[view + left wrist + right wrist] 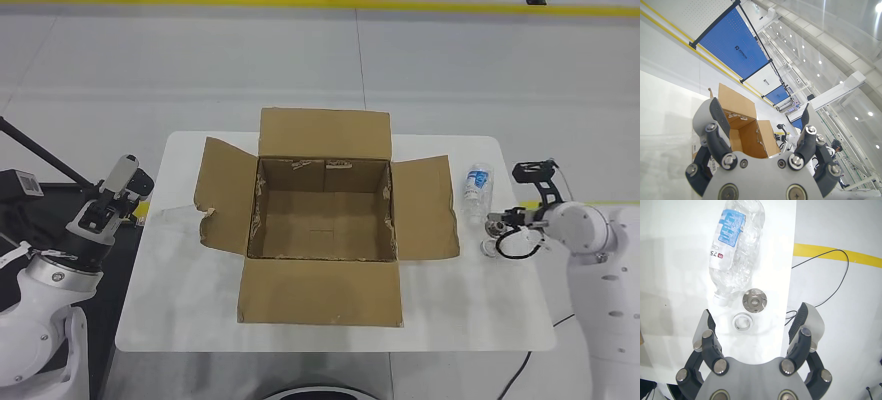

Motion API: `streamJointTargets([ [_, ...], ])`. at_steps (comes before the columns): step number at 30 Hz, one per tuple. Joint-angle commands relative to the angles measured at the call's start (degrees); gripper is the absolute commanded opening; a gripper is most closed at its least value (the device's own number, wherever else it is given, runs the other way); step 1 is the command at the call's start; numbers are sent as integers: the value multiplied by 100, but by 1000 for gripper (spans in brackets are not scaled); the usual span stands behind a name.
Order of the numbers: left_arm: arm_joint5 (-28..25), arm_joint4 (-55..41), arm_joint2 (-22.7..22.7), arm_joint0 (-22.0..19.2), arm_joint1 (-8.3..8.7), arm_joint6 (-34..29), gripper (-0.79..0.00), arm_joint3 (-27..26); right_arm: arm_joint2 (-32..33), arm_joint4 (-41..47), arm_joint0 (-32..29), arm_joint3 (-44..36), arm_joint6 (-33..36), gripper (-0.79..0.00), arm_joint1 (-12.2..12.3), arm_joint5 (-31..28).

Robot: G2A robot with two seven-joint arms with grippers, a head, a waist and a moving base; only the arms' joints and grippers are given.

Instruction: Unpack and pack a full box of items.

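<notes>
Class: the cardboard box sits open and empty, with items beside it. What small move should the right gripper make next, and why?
Probably lower the right gripper onto the metal flange and close. It hangs open over the flange, the nearest item, beside the white ring and plastic bottle; the cardboard box stands empty, flaps spread.

1. Plastic bottle (738, 262): blue-and-white label (729, 232) with small print, plus digits on its white end.
2. Blue panel (730, 47), background: dark logo with one word.
3. White panel (766, 82) beside it: I see the same mark, dark.
4. Barcode sticker (713, 163): I cannot read its digits.
</notes>
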Motion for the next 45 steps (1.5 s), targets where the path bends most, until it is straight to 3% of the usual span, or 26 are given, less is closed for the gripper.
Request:
streamJointTargets([
  [1,0,0,0,0,0,0,0,0,-70,-79,42,71,48,-139,2,-16],
  [3,0,0,0,0,0,0,0,0,-165,-132,113,158,94,-169,-1,-46],
  [5,0,0,0,0,0,0,0,0,-271,-131,207,291,125,-274,-12,-73],
  [7,0,0,0,0,0,0,0,0,-378,-130,322,452,133,-286,-27,-82],
  [18,0,0,0,0,0,0,0,0,-765,47,1115,1796,34,-228,-86,-449],
  [22,0,0,0,0,0,0,0,0,-921,94,1348,2209,26,-259,-115,-568],
  [25,0,0,0,0,0,0,0,0,-1028,88,1490,2448,-56,-326,-136,-612],
  [32,0,0,0,0,0,0,0,0,-1181,252,1704,2775,-64,-317,-159,-913],
  [39,0,0,0,0,0,0,0,0,-1275,292,1760,2934,-159,-391,-158,-991],
  [45,0,0,0,0,0,0,0,0,-1319,319,1754,2994,-199,-406,-143,-1039],
])
